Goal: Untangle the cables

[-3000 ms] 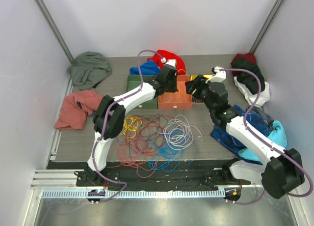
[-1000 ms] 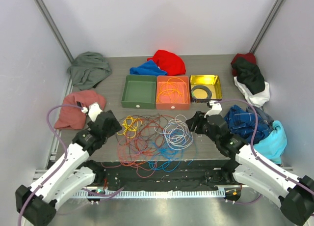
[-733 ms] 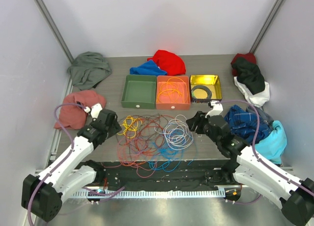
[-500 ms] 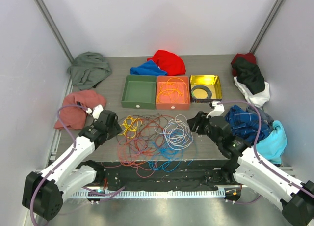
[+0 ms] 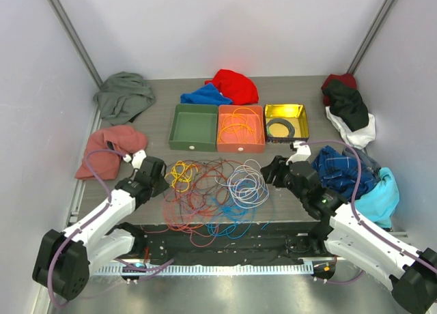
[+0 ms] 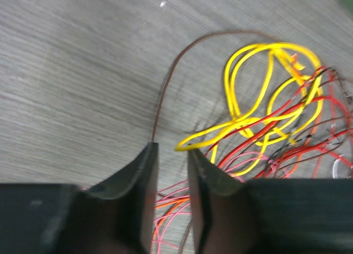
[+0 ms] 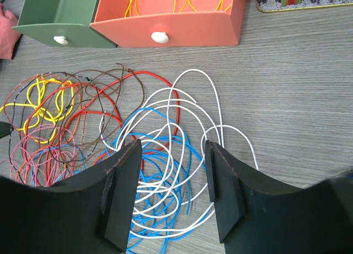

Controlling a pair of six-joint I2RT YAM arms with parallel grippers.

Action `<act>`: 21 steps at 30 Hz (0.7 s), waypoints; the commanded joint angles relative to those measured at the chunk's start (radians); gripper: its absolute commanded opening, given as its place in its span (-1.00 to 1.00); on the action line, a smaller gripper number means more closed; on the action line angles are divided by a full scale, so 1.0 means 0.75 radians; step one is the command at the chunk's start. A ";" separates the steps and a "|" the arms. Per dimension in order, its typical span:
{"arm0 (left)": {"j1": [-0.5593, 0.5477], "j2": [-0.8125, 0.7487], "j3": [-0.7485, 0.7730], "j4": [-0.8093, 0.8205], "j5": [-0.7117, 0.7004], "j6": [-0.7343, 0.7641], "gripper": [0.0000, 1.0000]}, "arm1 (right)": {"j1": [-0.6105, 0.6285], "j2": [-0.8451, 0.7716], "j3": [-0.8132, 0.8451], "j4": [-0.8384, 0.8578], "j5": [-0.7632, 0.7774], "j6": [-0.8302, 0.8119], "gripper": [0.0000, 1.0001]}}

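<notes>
The cables lie tangled on the table between both arms: yellow, red and brown in the middle, white, blue. My left gripper is at the tangle's left edge. In the left wrist view the gripper is narrowly open and holds nothing, with the yellow cable end at its right tip and a brown cable running to its left tip. My right gripper is partly open and empty above the white and blue loops.
A green tray, an orange tray with an orange cable inside and a gold tray with a black coil stand behind the tangle. Clothes lie around: pink, grey-green, red, blue plaid.
Both arms have come back from the trays to the near side. Over the last second my left gripper moved right to the yellow cable. The right gripper barely moved.
</notes>
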 commanded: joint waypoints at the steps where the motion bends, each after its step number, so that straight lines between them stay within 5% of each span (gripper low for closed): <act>1: 0.008 -0.084 0.002 0.087 -0.082 0.000 -0.51 | 0.007 -0.007 0.020 0.032 0.026 -0.014 0.14; 5: 0.008 -0.139 0.009 0.052 -0.109 -0.002 -0.91 | 0.005 -0.007 0.012 0.044 0.016 -0.005 0.14; 7: 0.008 -0.166 0.009 0.046 -0.123 0.000 -0.94 | 0.005 -0.005 0.012 0.048 0.010 -0.001 0.14; 10: 0.008 -0.185 0.011 0.026 -0.139 -0.006 -0.77 | 0.005 -0.003 0.012 0.055 0.001 0.001 0.14; 14: 0.008 -0.128 0.015 0.026 -0.115 -0.028 -0.14 | 0.007 -0.023 0.000 0.055 -0.001 0.011 0.14; 21: 0.008 -0.070 0.011 0.069 -0.090 -0.053 0.01 | 0.007 -0.060 -0.019 0.036 0.010 0.011 0.13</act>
